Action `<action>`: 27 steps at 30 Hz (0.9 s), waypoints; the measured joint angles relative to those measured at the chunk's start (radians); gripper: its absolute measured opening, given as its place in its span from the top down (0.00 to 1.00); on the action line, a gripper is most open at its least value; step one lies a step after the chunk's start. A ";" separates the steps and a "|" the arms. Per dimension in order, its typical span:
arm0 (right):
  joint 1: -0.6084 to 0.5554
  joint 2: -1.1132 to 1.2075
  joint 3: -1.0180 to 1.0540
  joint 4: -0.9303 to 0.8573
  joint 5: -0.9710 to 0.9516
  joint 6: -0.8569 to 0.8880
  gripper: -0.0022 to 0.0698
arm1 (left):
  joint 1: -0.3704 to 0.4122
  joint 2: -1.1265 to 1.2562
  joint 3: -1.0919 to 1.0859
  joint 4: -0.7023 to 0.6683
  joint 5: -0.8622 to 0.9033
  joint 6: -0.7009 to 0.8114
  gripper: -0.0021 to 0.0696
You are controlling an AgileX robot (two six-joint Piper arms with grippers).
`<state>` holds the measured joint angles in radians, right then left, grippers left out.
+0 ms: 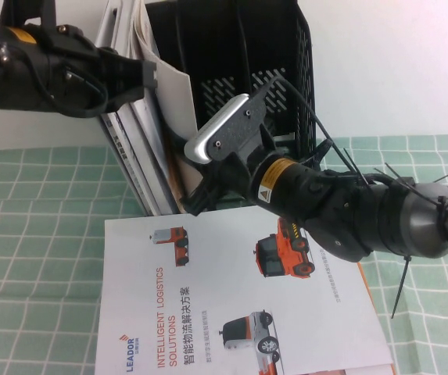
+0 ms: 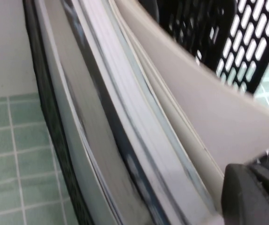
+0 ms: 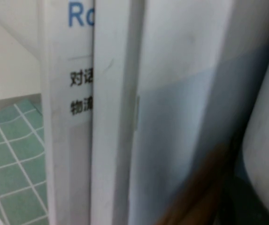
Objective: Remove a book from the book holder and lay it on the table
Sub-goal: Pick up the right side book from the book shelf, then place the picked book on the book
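The black book holder (image 1: 278, 47) stands at the back of the table (image 1: 44, 234), with several thin books upright in its left compartment. My right gripper (image 1: 196, 199) reaches in low from the right and is shut on the front edge of the book (image 1: 177, 181). The right wrist view shows that book (image 3: 190, 117) up close, white at the right edge. My left gripper (image 1: 147, 78) is high on the left, its tip against a white cover (image 1: 173, 86) that leans off the stack. The left wrist view shows the book edges (image 2: 125, 122) and the holder's vents (image 2: 228, 28).
A white LEADOR brochure (image 1: 231, 312) with orange vehicles lies flat on the green grid cloth in front of the holder, partly under my right arm (image 1: 364, 211). A white wall stands behind the holder.
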<state>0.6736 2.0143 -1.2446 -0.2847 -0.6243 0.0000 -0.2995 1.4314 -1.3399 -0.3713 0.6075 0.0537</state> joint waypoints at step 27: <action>0.000 -0.692 0.000 0.013 0.490 -0.435 0.96 | 0.000 -0.676 0.186 0.063 -0.009 0.183 0.97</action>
<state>0.6736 1.3219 -1.2446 -0.2713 -0.1345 -0.4351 -0.2995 0.7550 -1.1544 -0.3082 0.5988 0.2363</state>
